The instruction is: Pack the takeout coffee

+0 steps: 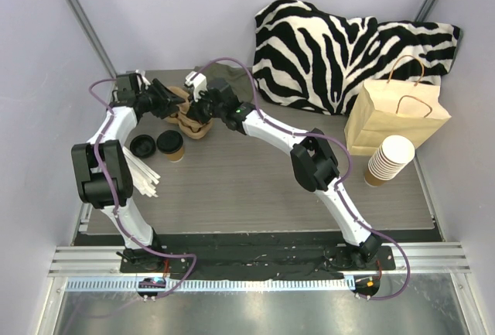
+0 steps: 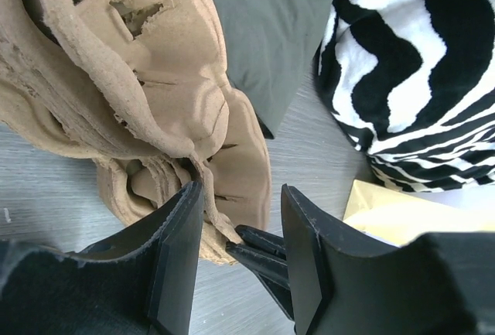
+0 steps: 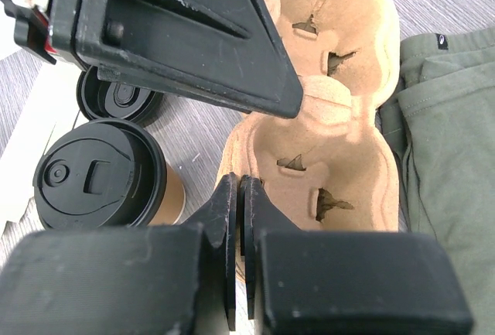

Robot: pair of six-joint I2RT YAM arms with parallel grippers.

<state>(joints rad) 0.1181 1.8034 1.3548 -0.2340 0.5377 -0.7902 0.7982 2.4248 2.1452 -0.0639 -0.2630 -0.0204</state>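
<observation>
The takeout coffee (image 1: 171,145), a small brown cup with a black lid, stands on the table; in the right wrist view the coffee (image 3: 97,176) is just left of my fingers. A stack of tan pulp cup carriers (image 1: 191,124) lies behind it. My right gripper (image 3: 238,184) is shut on the near rim of the carrier (image 3: 340,157). My left gripper (image 2: 241,192) is open, its jaws either side of that same rim of the carrier (image 2: 155,95) and of the right gripper's tips. From above, the left gripper (image 1: 172,103) and right gripper (image 1: 199,111) meet over the carriers.
A loose black lid (image 1: 143,146) lies left of the coffee. White flat sticks (image 1: 143,174) lie by the left arm. A kraft paper bag (image 1: 394,114) and an upright stack of lidless cups (image 1: 387,161) are at the right. Zebra cloth (image 1: 340,49) and green cloth (image 2: 271,33) lie behind.
</observation>
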